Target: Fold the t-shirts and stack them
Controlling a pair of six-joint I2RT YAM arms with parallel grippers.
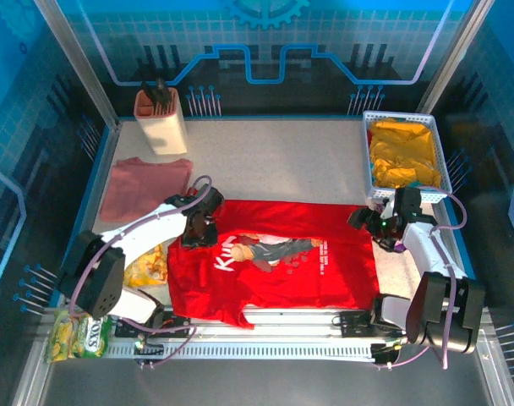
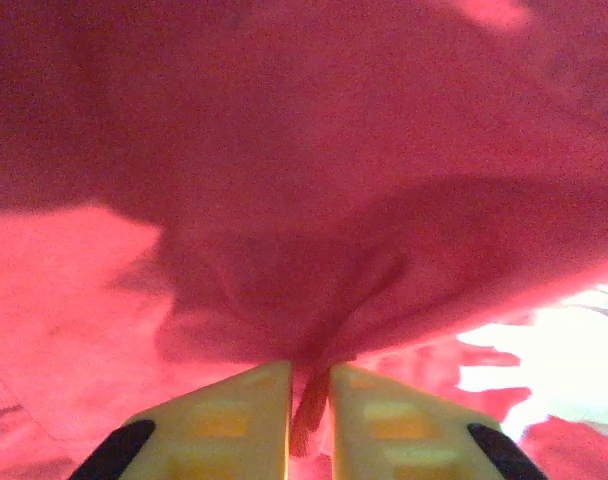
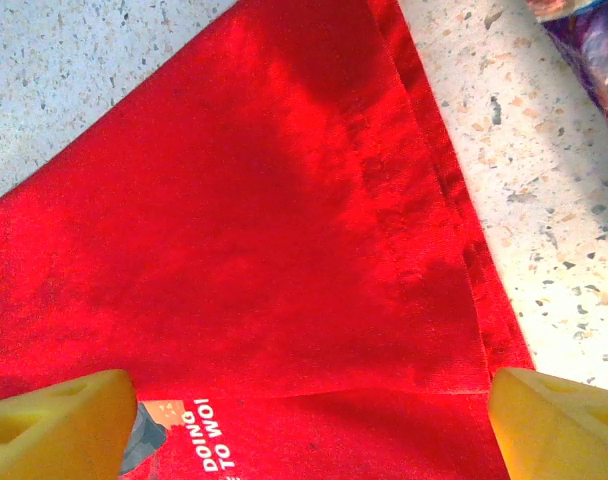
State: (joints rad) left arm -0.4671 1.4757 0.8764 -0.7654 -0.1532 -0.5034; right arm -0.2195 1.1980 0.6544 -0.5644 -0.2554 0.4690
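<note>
T-shirt (image 1: 325, 279) fold inside left tool (image 2: 309, 400), hem (image 3: 424, 170) beneath right tool (image 3: 309, 420)

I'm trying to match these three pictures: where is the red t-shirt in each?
Top external: the red t-shirt lies spread flat at centre.
Left wrist: its cloth bunches above the left hand, which pinches a fold.
Right wrist: its hemmed corner lies on the table.
Shared landmark, top and right wrist: its white lettering.
</note>
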